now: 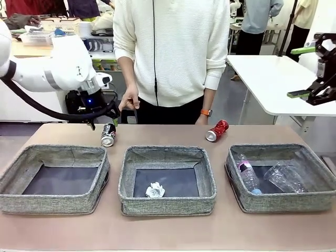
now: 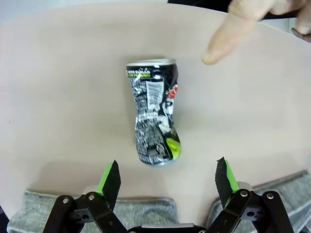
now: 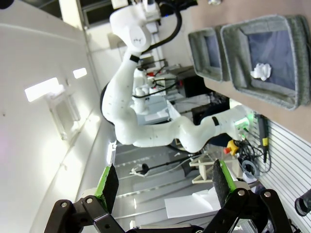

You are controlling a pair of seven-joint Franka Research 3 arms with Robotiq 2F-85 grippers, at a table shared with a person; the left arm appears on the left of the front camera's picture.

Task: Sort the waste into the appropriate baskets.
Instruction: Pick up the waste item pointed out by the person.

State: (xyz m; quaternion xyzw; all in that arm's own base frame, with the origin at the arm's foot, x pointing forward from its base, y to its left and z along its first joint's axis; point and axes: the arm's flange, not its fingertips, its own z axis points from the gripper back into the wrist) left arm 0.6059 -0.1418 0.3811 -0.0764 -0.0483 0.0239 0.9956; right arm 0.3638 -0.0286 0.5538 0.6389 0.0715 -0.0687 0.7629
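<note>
Baskets (image 1: 167, 206) in front; black-and-silver can (image 1: 108, 135) lies on the table (image 1: 157, 135) beyond.
Left tool (image 2: 166, 167), jaws wide, hangs just short of it; the can's long axis runs straight ahead between the fingers (image 2: 111, 177). Right tool (image 1: 300, 72), also wide, stands far off.

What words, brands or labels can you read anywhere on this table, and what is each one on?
"ZERO SUGAR": white print by the top rim of the black-and-silver can in the left wrist view; partly blurred, so only a likely reading.
Remaining print on that can: too small to read.
Red can: print blurred, unreadable.
Pink label on the clear bottle: too small to read.
</note>
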